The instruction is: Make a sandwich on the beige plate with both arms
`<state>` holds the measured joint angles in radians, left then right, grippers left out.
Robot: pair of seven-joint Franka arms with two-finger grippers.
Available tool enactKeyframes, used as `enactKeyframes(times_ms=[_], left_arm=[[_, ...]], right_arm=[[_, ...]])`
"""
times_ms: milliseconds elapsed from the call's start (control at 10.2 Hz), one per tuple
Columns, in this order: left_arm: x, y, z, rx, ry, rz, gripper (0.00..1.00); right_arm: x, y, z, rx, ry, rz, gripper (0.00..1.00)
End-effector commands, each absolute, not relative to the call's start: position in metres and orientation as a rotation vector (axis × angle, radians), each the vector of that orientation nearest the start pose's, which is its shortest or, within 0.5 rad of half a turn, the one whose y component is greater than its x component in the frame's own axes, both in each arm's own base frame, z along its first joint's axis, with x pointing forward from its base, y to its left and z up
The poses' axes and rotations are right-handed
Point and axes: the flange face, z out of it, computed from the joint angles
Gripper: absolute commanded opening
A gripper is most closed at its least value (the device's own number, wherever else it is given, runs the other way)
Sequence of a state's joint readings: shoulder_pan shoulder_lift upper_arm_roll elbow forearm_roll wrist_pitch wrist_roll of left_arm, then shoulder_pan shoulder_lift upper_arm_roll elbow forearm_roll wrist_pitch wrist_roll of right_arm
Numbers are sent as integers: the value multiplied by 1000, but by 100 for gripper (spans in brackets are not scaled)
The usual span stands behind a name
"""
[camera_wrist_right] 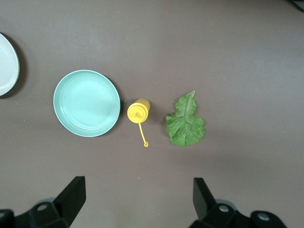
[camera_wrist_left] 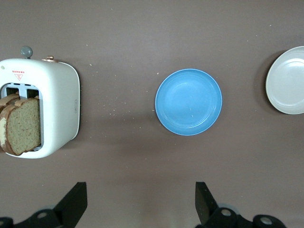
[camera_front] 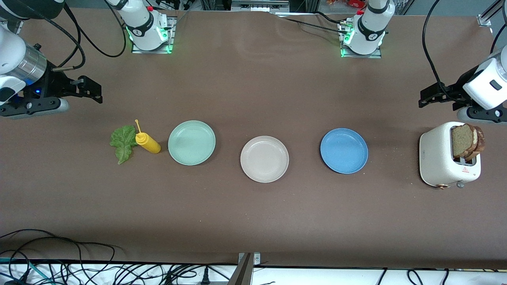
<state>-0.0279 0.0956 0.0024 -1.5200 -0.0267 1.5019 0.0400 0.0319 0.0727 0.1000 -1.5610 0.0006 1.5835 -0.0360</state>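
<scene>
Both grippers spread empty, left gripper (camera_front: 425, 99) over counter by toaster (camera_front: 443, 162) w/ bread (camera_front: 465, 140), right gripper (camera_front: 93, 92) above lettuce (camera_front: 122, 142); beige plate (camera_front: 264, 159) bare mid-counter; bread light, crumbly—pinch top edges; lettuce limp.

The surface (camera_front: 253, 87) is plain matte brown, and on it sit a mint-green plate (camera_front: 191, 142), a cream-beige plate (camera_front: 264, 159) and a blue plate (camera_front: 344, 151), all unpatterned. A ruffled green lettuce leaf (camera_front: 123, 143) lies by a yellow squeeze bottle (camera_front: 147, 143). The toaster (camera_front: 443, 162) is white with a small red warning mark, holding brown bread slices (camera_front: 467, 139) with darker crust.
</scene>
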Motion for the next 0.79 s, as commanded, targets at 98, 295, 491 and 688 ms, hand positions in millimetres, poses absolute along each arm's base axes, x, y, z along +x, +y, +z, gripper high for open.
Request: enactKeyframes(times_ms=[98,295,491,688], left_arm=[[576,-19,594,-3172,115,160,100],[576,-17,594,-3174,111,158,100],[576,-18,594,-3173,113,160,100],[578,-21,596,-3171,119,124,100]], right_arm=[[570,55,590,-3136,-198,86,100],[574,27,589,-3142,-123,77,100],[574,25,588,-3143,-119,80,100],[570,34,589,-3135,-134,99,100]])
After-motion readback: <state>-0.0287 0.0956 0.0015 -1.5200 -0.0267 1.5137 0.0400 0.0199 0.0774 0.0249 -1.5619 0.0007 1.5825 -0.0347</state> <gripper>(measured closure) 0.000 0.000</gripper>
